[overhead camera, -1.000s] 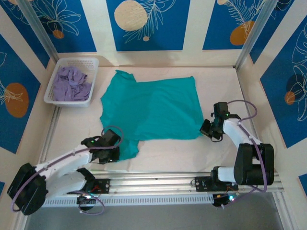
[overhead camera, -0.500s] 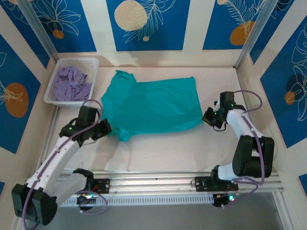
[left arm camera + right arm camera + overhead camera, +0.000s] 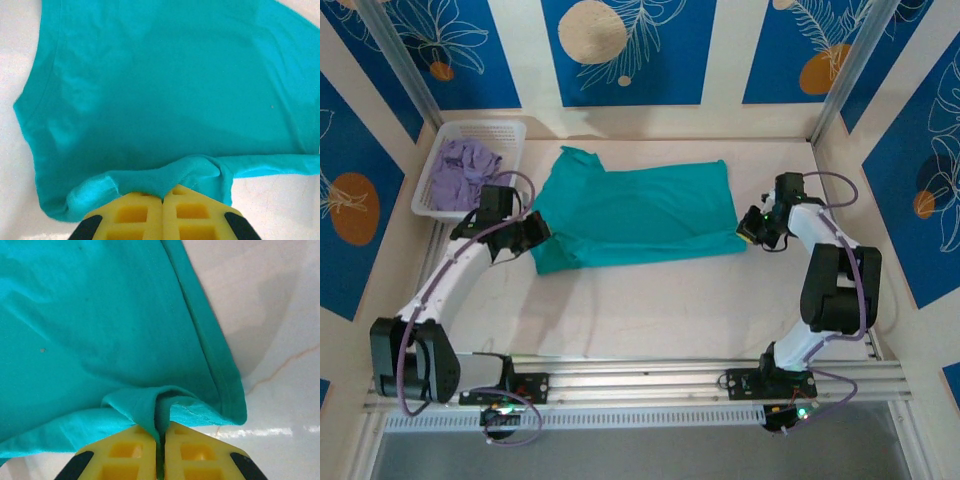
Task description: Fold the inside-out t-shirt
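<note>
The bench [image 3: 670, 310] is pale and takes up the whole floor of the booth, between walls with blue panels. On its far half lies the inside-out t-shirt [image 3: 640, 215], teal-green and plain. It is spread wide from left to right, and one sleeve points to the far left corner. Its near part is lifted a little at both lower corners, so a soft doubled edge runs along the near side.

The left arm [image 3: 450, 280] reaches from its base up along the left side of the bench. The right arm [image 3: 830, 270] stands more upright on the right side and bends back toward the shirt.

A white basket [image 3: 480, 125] sits in the far left corner, just beside the shirt's sleeve. A pale lavender garment [image 3: 465, 175] lies crumpled in it.

The left claw [image 3: 533, 232] is at the shirt's near left corner. In the left wrist view this claw [image 3: 163, 197] has its yellow pads pressed together on a bunched ridge of the teal cloth [image 3: 165, 90]. The right claw [image 3: 748, 232] is at the near right corner. In the right wrist view this claw [image 3: 161, 432] is pinching a small fold of the cloth [image 3: 100, 315] next to the hem, and the hem ends just to the right of the pads.
</note>
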Action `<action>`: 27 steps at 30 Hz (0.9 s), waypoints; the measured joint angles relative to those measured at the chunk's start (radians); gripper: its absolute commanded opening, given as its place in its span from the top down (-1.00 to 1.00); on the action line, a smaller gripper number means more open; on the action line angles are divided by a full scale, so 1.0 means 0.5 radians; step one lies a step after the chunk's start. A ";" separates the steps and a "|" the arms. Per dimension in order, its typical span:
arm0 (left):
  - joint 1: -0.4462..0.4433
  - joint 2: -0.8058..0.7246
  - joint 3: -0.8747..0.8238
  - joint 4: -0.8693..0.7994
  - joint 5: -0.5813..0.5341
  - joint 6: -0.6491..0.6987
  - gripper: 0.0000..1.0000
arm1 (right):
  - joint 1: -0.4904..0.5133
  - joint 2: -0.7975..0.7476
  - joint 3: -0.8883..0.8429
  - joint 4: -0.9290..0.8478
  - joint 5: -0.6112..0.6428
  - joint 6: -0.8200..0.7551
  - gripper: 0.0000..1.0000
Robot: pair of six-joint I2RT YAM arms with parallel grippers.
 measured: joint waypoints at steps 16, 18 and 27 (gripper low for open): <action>0.103 0.653 0.363 0.253 0.003 0.013 0.91 | 0.041 0.400 0.383 0.022 -0.016 0.003 0.70; 0.105 0.838 0.494 0.307 0.006 -0.013 0.77 | 0.049 0.493 0.465 0.029 -0.014 0.009 0.63; 0.148 1.278 0.803 0.506 -0.048 -0.117 0.00 | 0.050 0.758 0.779 0.018 0.072 -0.015 0.29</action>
